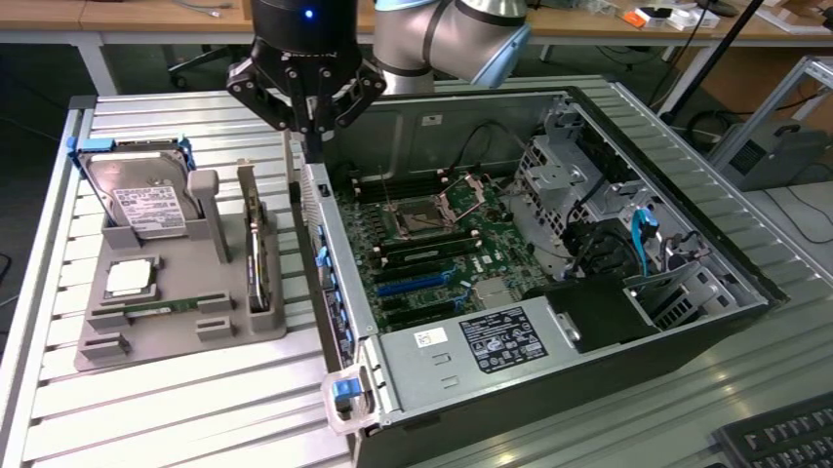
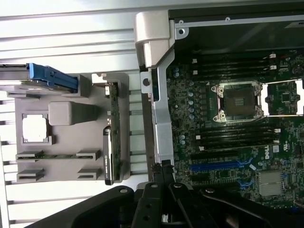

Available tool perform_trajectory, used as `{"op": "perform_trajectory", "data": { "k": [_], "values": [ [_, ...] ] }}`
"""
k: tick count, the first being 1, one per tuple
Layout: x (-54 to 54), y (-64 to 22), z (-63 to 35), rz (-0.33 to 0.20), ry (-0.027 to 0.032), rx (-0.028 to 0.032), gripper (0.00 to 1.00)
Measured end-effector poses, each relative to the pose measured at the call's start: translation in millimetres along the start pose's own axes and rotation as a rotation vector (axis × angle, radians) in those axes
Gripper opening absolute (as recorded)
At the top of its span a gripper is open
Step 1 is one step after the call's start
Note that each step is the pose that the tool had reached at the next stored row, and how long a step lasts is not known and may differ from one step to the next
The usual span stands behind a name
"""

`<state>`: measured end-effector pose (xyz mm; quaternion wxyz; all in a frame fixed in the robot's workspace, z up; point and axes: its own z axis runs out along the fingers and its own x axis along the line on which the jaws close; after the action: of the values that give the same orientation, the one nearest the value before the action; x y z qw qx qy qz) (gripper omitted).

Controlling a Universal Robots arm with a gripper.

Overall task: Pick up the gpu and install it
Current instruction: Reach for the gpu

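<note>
Lab: workbenches [image 1: 117, 18], open computer case [image 1: 430, 112]

- The arm [image 1: 450, 29] is a round, silver-grey tube with a pale blue cap [image 1: 510, 47] over one joint.
- The wrist [image 1: 306, 34] is a black cylinder with a small blue light [image 1: 308, 14] glowing on it.
- The gripper [image 1: 312, 132] is matt black, made of flat linked bars.
- Small round grey pins [image 2: 175, 186] join the bars.
- The fingers [image 2: 156, 172] narrow to slim black tips.

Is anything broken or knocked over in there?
Nothing stands out. The gpu stands on edge in its slot of the grey holder, the hard drive rests in its own slot, and the computer case lies open. The shut gripper hangs over the case's edge.
</note>
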<state>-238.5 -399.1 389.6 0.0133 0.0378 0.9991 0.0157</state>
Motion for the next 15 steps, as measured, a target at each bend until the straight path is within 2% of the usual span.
{"op": "perform_trajectory", "data": {
  "k": [15],
  "values": [
    [5.7, -0.4, 0.1, 0.000, -0.0001, 0.0013, 0.11]
  ]
}}
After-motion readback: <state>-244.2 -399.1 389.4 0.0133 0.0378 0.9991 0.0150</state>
